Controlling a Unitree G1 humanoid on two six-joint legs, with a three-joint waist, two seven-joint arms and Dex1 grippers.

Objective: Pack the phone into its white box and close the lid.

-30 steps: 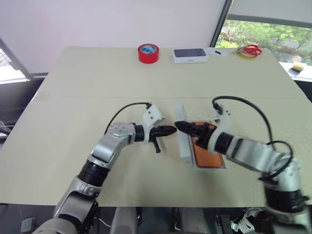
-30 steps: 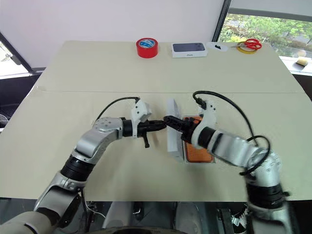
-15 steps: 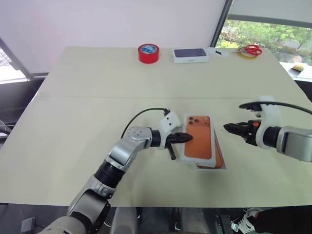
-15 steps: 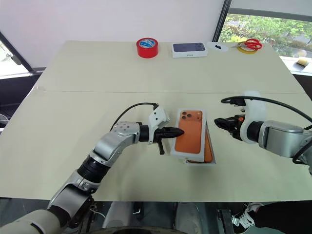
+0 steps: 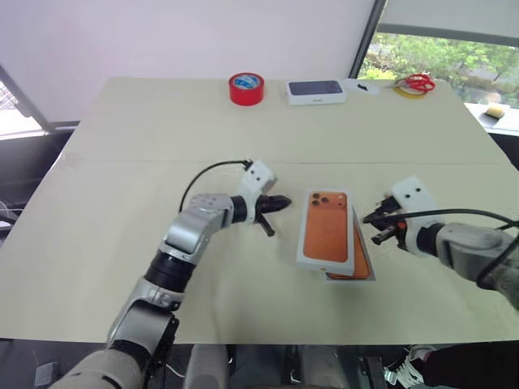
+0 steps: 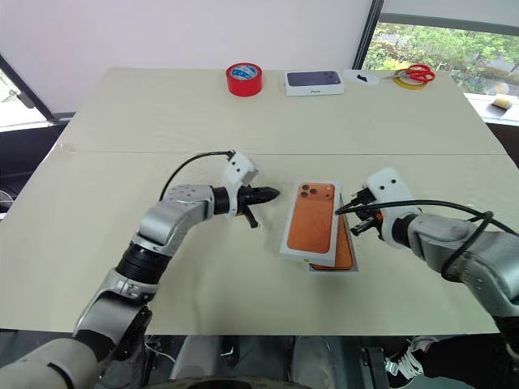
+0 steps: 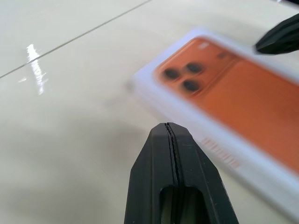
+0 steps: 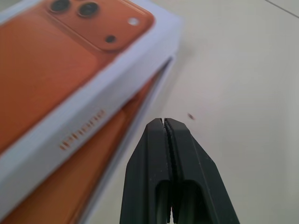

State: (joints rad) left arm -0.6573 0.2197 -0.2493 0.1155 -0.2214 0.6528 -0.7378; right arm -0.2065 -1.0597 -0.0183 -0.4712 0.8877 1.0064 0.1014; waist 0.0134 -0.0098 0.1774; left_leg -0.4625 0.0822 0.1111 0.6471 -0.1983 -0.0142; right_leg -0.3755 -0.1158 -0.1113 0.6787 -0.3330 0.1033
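The lid, white with an orange phone picture facing up, lies flat and slightly askew on the white box. An orange strip of the phone shows past the lid's right edge, also seen in the right wrist view as the phone under the lid. My left gripper is shut and empty, a short way left of the lid's camera corner. My right gripper is shut and empty, just right of the lid's upper right side.
At the table's far edge stand a red tape roll, a white box with a dark blue top and red scissors on a yellow ring. Bare tabletop surrounds the box on all sides.
The lid went from standing on edge between the grippers to lying flat over the box. My right gripper let go, shut, rolled and swung right. My left gripper drew back from the lid.
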